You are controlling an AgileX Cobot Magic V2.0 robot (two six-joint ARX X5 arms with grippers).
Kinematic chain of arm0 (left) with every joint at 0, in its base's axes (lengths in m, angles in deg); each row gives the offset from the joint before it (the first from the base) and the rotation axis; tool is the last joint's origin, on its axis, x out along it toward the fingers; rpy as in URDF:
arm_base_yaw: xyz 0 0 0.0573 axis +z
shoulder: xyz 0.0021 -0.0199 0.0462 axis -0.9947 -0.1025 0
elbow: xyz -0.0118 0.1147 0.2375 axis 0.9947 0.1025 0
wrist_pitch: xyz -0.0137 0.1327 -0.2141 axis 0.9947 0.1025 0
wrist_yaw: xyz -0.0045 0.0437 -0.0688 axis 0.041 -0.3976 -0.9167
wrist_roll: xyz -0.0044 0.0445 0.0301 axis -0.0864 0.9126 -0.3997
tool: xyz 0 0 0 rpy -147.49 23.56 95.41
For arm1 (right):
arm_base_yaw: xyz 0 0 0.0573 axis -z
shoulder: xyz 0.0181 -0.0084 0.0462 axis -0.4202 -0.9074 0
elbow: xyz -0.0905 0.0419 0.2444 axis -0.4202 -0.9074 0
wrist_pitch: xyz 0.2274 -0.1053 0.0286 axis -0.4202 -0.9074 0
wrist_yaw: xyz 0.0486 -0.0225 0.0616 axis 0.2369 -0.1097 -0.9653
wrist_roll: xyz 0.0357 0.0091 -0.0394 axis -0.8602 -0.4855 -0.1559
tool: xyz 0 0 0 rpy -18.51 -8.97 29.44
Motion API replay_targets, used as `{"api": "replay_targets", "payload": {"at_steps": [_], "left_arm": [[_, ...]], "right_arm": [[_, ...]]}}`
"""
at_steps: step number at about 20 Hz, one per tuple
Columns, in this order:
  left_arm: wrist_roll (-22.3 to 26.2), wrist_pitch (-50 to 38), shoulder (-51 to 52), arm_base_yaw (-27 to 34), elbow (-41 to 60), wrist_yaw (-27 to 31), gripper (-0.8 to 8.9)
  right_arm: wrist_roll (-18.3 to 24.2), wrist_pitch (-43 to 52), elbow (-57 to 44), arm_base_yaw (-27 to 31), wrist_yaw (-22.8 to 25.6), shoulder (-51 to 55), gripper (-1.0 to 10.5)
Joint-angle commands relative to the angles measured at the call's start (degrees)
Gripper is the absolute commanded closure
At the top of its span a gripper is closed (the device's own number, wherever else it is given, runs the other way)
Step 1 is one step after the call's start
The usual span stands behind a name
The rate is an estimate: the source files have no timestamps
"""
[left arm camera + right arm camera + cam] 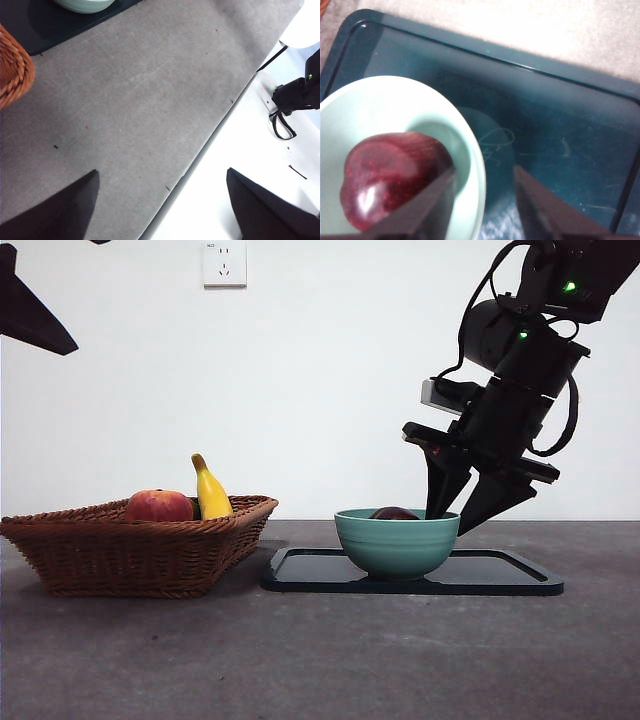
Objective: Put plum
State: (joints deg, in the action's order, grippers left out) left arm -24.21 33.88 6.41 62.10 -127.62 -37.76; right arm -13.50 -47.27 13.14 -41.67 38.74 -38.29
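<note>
In the green bowl [396, 540] the plum [390, 175] is seen. The right gripper [470, 508] is held released at the rim; the left gripper [165, 210] is spread open.

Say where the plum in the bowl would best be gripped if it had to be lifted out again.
Across its widest middle, coming from above: the plum sits low in the green bowl, only its top showing over the rim, so the walls likely block a sideways approach. The right gripper hangs open at the rim.

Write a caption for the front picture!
Plum sits in bowl on tray; open right gripper at rim.
</note>
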Motion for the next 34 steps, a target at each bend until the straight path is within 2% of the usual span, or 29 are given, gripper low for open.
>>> {"api": "replay_targets", "payload": {"at_steps": [1, 4, 8, 14, 16, 21, 27, 34], "left_arm": [[0.94, -0.26, -0.31, -0.22, -0.57, -0.20, 4.09], [0.94, -0.31, -0.31, -0.22, -0.57, -0.20, 4.09], [0.94, -0.26, -0.31, -0.22, -0.57, -0.20, 4.09], [0.94, -0.28, -0.31, -0.22, -0.57, -0.20, 4.09], [0.94, -0.33, -0.31, -0.22, -0.57, -0.20, 4.09], [0.94, -0.33, -0.31, -0.22, -0.57, -0.20, 4.09], [0.92, -0.28, -0.31, -0.22, -0.57, -0.20, 4.09], [0.92, -0.28, -0.31, -0.22, -0.59, -0.20, 4.09]], "right_arm": [[-0.26, 0.07, 1.40, -0.24, 0.09, 2.38, 7.4], [0.24, -2.32, 1.44, -0.13, 0.00, 11.13, 7.4], [3.39, -11.87, 1.42, -0.31, -1.79, 25.86, 7.4], [4.94, -23.85, -0.07, -0.35, -2.54, 39.17, 7.4], [4.94, -25.03, -2.29, -0.35, -2.89, 42.71, 7.4], [4.94, -24.85, -13.31, -0.81, -9.73, 52.06, 7.4], [6.21, -24.87, -23.58, -1.97, -13.99, 60.13, 7.4], [6.21, -24.87, -25.42, -1.97, -14.53, 61.75, 7.4]]}}
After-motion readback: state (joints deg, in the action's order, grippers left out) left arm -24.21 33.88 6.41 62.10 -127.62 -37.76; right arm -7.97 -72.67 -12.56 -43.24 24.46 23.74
